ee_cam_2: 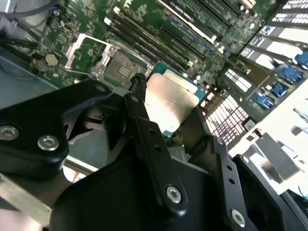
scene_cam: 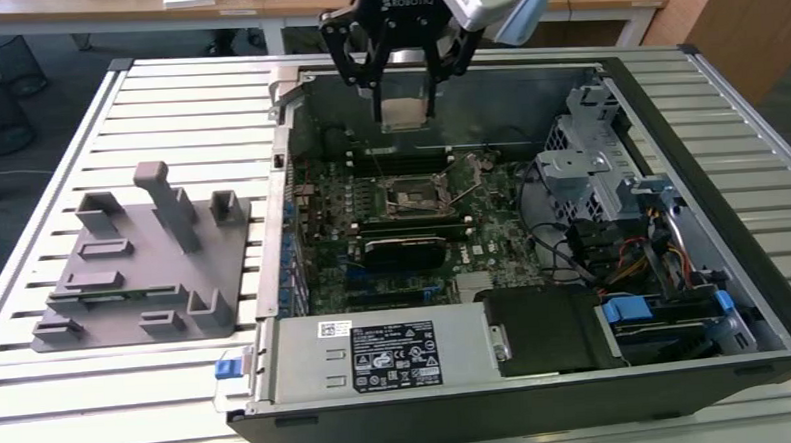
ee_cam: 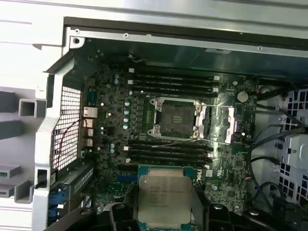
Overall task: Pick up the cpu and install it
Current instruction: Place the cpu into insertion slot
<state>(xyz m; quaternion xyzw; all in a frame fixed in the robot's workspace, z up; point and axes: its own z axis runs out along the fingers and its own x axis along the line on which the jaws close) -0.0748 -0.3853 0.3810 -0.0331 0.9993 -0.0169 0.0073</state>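
Note:
My gripper (scene_cam: pixel 406 103) is shut on the cpu (scene_cam: pixel 406 112), a small flat square chip with a silvery top, and holds it in the air over the far part of the open computer case (scene_cam: pixel 278 217). The cpu (ee_cam_2: pixel 169 98) sits between the two black fingers (ee_cam_2: pixel 140 103) in the second wrist view. Below it on the motherboard lies the dark square socket (scene_cam: pixel 420 192) with its metal frame swung open. In the first wrist view the cpu (ee_cam: pixel 163 196) hangs short of the socket (ee_cam: pixel 175 118), apart from it, and the open frame plate (ee_cam: pixel 226 125) lies beside the socket.
Black memory slots (ee_cam: pixel 171 84) run along both sides of the socket. A grey plastic fixture (scene_cam: pixel 144 262) stands on the slatted table at the exterior view's left. Drive cages and cables (scene_cam: pixel 622 212) fill the case's right; a power supply (scene_cam: pixel 388 354) sits at its near end.

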